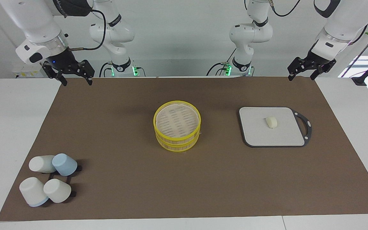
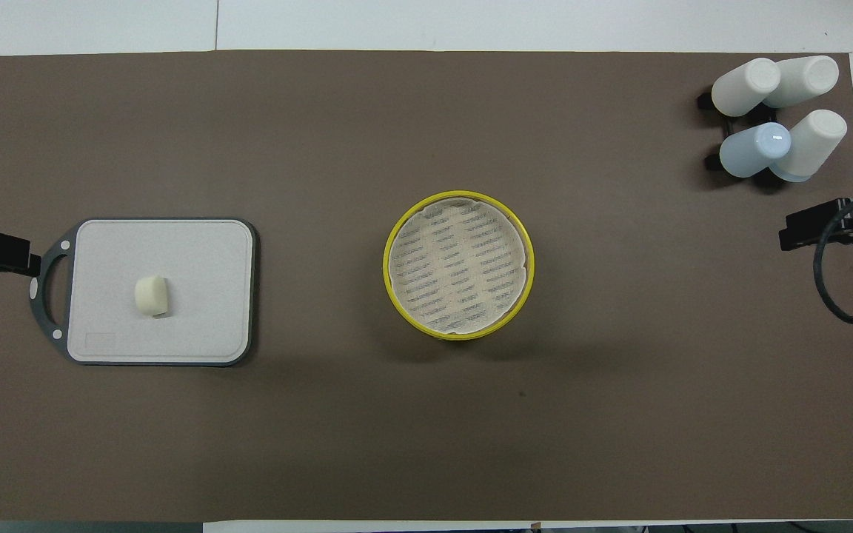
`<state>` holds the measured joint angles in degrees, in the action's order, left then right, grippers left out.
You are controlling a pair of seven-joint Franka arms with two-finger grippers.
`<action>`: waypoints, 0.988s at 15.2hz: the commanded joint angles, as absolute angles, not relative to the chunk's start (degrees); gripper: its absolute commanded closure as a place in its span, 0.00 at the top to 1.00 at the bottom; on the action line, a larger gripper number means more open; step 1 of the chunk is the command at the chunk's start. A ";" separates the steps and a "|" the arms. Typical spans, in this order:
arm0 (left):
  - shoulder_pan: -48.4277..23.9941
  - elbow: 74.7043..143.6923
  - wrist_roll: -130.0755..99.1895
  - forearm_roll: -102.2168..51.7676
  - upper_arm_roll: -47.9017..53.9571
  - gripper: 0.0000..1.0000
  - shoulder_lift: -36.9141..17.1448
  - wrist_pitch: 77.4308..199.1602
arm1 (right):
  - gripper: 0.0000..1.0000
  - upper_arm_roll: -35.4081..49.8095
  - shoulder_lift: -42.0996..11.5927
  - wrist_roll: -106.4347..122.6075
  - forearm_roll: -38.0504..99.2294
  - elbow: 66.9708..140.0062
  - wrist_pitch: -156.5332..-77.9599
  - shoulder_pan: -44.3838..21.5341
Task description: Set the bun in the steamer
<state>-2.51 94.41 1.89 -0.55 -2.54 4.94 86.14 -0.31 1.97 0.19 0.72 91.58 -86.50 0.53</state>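
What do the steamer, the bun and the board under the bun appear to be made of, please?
Steamer: a pale slotted liner, matte, with a glossy yellow rim that looks like plastic.
Bun: soft-looking cream dough or a foam replica, smooth and matte.
Board: seemingly plastic, pale grey matte face with a dark rubbery-looking edge and handle.

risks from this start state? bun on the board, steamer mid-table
1. The bun is small, smooth and looks soft: the left pincer could squash it or lose it.
2. The steamer appears open; a bun dropped off-centre may land on the rim.
3. The board lies loose and may shift under a push.
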 commanded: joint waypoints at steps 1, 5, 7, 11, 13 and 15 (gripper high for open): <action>-2.29 94.92 1.67 -1.14 -2.55 1.00 5.71 86.92 | 1.00 0.44 2.81 1.93 0.35 92.29 -86.92 1.41; -2.29 94.92 1.67 -1.06 -2.55 1.00 5.71 87.01 | 1.00 0.53 2.64 1.76 0.53 92.02 -87.27 0.36; -2.29 94.92 1.67 -1.05 -2.55 1.00 5.71 86.92 | 1.00 0.44 2.55 1.58 0.53 91.93 -87.19 -0.18; -2.37 94.92 1.67 -1.05 -2.55 1.00 5.71 87.01 | 1.00 0.53 2.55 1.67 0.44 91.93 -87.27 -0.18; -2.37 95.01 1.67 -1.05 -2.55 1.00 5.71 87.01 | 1.00 0.96 2.20 1.06 1.58 90.45 -87.19 -3.14; -2.37 95.10 1.67 -1.05 -2.55 1.00 5.71 87.36 | 1.00 1.14 0.10 -4.27 4.38 89.57 -88.85 -7.97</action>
<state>-2.50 94.41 1.89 -0.55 -2.55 4.94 86.23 0.55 1.89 -0.40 2.31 90.95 -87.20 -3.93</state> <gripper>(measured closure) 0.000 0.000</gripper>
